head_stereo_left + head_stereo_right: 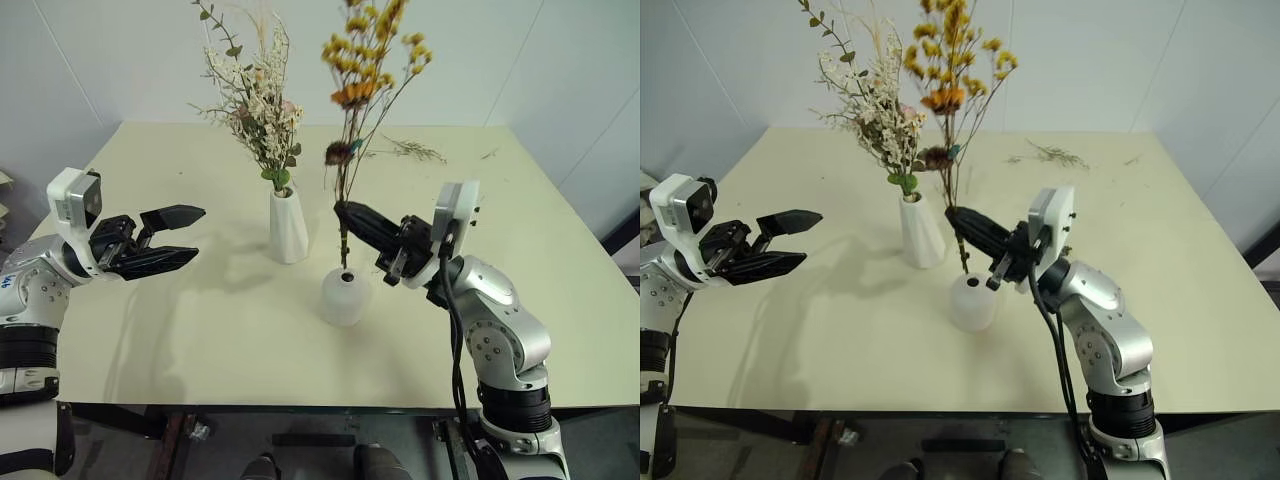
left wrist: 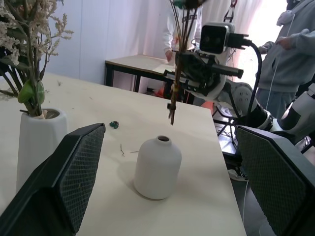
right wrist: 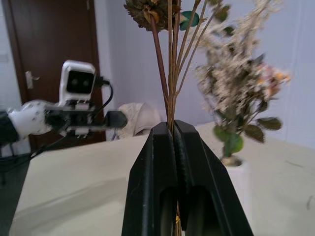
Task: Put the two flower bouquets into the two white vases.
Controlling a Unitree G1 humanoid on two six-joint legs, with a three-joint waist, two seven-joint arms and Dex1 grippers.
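Note:
The pale pink and cream bouquet (image 1: 258, 100) stands in the tall tapered white vase (image 1: 288, 228) at mid-table. My right gripper (image 1: 347, 214) is shut on the stems of the yellow-orange bouquet (image 1: 368, 60), holding it upright. Its stem ends hang just above the mouth of the short rounded white vase (image 1: 345, 296), apart from it. The left wrist view shows the stem tips (image 2: 172, 115) over that short vase (image 2: 157, 167). My left gripper (image 1: 188, 235) is open and empty, hovering to the left of the tall vase.
Loose thin dried sprigs (image 1: 412, 150) lie at the back right of the cream table (image 1: 200, 330). People stand beyond the table's right side (image 2: 290, 59), near another table (image 2: 138, 64). A dark door (image 3: 49, 64) is behind the left arm.

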